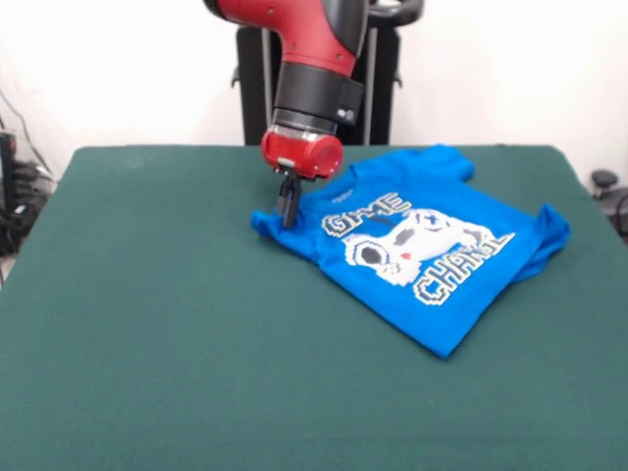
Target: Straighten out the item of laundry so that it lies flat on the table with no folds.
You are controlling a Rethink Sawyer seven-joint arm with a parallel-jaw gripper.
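At about one o'clock on the table [147,314] in the front view (my only view here), the T-shirt [432,250] lies print-up, and my gripper [287,208] looks pinched shut on its ten-o'clock corner, though I cannot be sure. Its long axis runs ten to four. Dragging from here could bunch the rumpled three-o'clock edge further.

One T-shirt [422,245], one table [147,324], one hand [287,208]
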